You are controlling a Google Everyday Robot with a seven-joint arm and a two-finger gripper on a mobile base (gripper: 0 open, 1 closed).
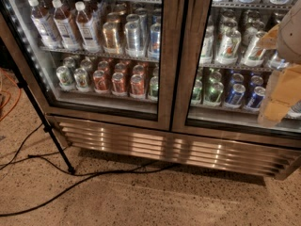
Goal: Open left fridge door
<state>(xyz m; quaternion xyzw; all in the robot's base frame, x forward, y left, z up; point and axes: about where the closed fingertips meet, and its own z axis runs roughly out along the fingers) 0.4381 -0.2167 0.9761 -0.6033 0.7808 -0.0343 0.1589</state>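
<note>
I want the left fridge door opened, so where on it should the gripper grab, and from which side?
On the left fridge door, likely its right-hand steel upright, beside the dark seam where the two doors meet; no handle shows. Come from the front right, since the gripper sits before the right door.

The fridge (178,147) was a brushed-steel, two-door glass-front drinks cooler with a louvred grille along its base. The left fridge door (94,55) was shut, and its wide steel frame sat flush against the right door (235,121) at the centre. A strip of white LED dots ran down its left edge. Bottles (63,25) and cans (117,81) stood on shelves behind its clear glass. The gripper (281,86) hung at the right edge of view, before the right door, well apart from the left one.
</note>
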